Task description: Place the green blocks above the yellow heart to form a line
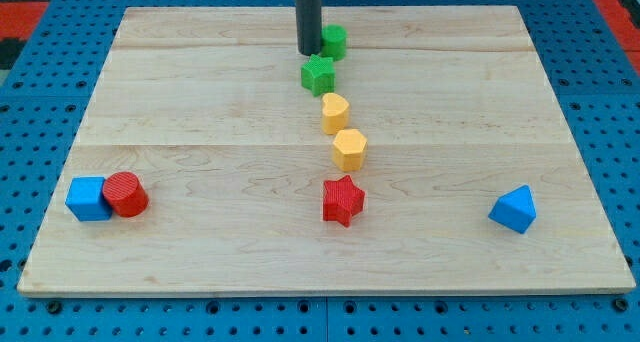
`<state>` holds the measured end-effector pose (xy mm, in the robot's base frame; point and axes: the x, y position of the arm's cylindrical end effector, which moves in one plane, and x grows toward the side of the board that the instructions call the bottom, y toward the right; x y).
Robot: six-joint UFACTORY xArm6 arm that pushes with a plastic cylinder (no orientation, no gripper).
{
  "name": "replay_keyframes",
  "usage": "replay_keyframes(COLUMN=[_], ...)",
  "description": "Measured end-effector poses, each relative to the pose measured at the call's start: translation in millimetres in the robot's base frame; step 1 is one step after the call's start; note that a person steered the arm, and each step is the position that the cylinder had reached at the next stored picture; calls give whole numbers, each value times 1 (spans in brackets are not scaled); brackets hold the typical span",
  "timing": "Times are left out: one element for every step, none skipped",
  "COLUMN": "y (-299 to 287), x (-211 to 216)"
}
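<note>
Green star (318, 74) touches my tip (309, 53); green cylinder (334, 42) seemingly beside.

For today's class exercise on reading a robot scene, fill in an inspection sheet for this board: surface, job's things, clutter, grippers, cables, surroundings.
Surface: wooden board, flat, pale planks.
Job's things: green star directly above the yellow heart, close to it; green round block above and slightly right of the star; together a rough line running up the view.
Clutter: yellow hexagon and red star below the heart; blue cube touching red cylinder at lower left; blue triangle at lower right.
Grippers: right one in view; my tip sits just left of the green round block, above the green star.
Cables: nothing seen.
Surroundings: blue pegboard around the board.
</note>
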<state>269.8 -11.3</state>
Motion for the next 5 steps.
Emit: replay_keyframes(y=[-18,-51,-51,-34,-8], x=[0,21,42,62,62])
